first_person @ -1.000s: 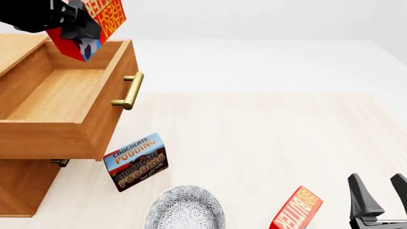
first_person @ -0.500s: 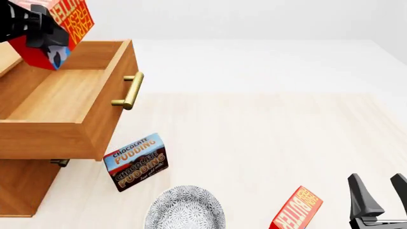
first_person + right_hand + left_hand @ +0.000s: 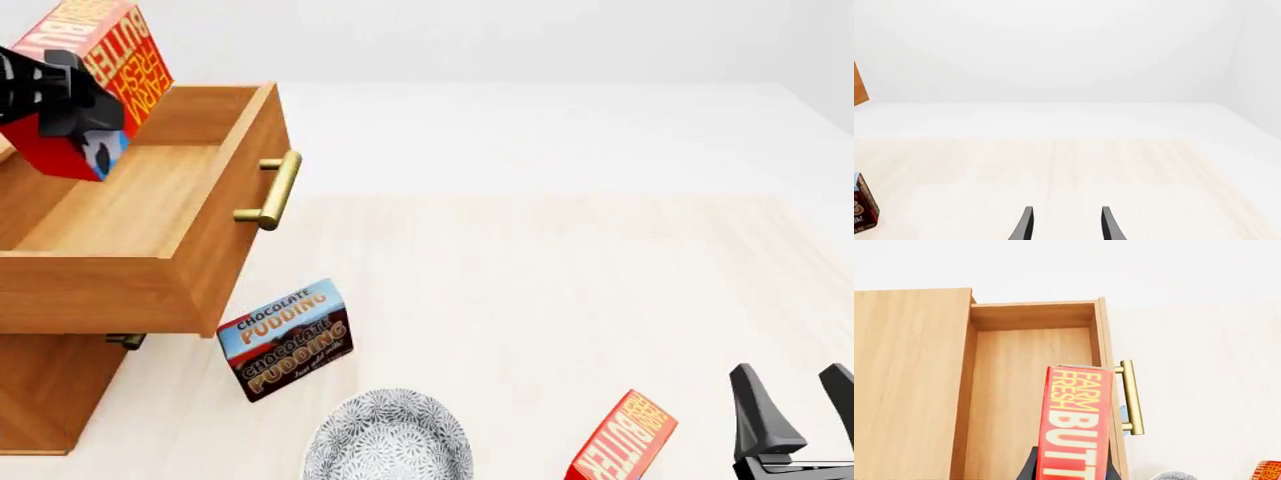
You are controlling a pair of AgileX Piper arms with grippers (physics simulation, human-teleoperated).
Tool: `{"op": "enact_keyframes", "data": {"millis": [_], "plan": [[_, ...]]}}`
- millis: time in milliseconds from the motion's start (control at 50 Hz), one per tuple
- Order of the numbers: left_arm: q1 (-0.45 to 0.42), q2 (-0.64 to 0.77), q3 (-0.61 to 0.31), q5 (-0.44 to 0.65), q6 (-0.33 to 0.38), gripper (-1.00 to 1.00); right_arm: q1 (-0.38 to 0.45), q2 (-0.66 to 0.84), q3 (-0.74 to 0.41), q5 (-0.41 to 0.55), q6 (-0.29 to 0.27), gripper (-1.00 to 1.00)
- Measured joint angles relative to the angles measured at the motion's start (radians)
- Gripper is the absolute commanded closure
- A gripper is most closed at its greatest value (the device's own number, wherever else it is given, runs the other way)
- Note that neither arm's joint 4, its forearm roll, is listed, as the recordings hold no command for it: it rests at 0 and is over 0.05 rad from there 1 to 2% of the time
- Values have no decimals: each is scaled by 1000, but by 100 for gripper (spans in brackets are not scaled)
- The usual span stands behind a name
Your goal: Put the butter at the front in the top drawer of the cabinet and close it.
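A red butter box (image 3: 107,70) with orange-yellow lettering hangs tilted over the back of the open top drawer (image 3: 127,205), with my left gripper (image 3: 56,98) shut on it. In the left wrist view the butter (image 3: 1075,425) stands between my fingers (image 3: 1029,467), over the drawer's floor (image 3: 1021,390) near the brass handle (image 3: 1131,397). The light-brown cabinet (image 3: 47,390) stands at the far left. A second identical butter box (image 3: 625,440) stands near the front edge. My right gripper (image 3: 801,410) rests open and empty beside it.
A blue-brown chocolate pudding box (image 3: 287,340) leans just below the drawer's front corner. A grey patterned bowl (image 3: 387,440) sits at the front edge. A lower drawer's handle (image 3: 124,341) peeks out under the open drawer.
My left gripper has carried the butter leftward and slightly down, from above the drawer's far front corner to over its back part. The right arm has not moved.
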Motion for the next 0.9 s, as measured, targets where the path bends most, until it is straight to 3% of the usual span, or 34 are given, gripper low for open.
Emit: {"op": "enact_keyframes", "data": {"millis": [480,900], "plan": [[-11,-9,168,-151,-45,100,0,0,0,0,0,-100],[-10,-34,258,-223,-76,100,0,0,0,0,0,-100]]}}
